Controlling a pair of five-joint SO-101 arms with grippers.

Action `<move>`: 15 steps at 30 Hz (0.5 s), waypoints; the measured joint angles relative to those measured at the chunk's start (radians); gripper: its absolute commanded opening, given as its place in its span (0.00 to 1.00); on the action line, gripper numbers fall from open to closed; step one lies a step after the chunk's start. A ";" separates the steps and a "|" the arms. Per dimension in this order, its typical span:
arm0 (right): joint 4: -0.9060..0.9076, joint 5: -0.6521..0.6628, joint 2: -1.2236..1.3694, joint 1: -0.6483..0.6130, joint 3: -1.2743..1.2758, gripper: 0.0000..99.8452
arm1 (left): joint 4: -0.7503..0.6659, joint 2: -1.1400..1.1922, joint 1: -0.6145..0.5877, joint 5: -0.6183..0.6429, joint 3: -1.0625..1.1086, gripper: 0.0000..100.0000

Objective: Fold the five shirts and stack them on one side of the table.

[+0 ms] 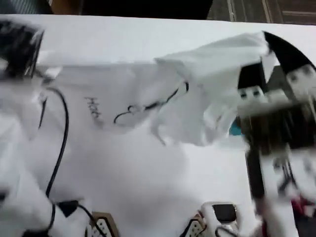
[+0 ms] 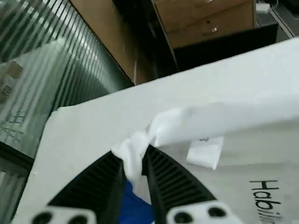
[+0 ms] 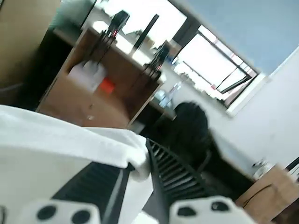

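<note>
Left wrist view: the left gripper [image 2: 134, 158] is nearly closed, pinching a bunched edge of the white shirt [image 2: 243, 116]. The right gripper [image 3: 140, 161] seems clamped on another edge, while the shirt's body hangs above the table [image 1: 148, 34].

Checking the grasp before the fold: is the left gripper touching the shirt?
Touching. The left wrist view shows the left gripper shut on a bunched corner of the shirt.

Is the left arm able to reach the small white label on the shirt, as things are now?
Probably not yet: the label lies bare and near, but the left gripper is shut on a fold of the shirt.
</note>
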 measured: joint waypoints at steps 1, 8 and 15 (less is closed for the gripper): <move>-0.014 0.000 -0.026 0.000 0.000 0.02 | 0.000 -0.031 -0.011 0.000 -0.003 0.03; -0.077 0.032 -0.183 0.000 -0.015 0.02 | -0.003 -0.195 -0.041 0.000 -0.017 0.03; -0.158 0.092 -0.358 0.002 -0.034 0.02 | -0.029 -0.361 -0.043 0.000 -0.020 0.03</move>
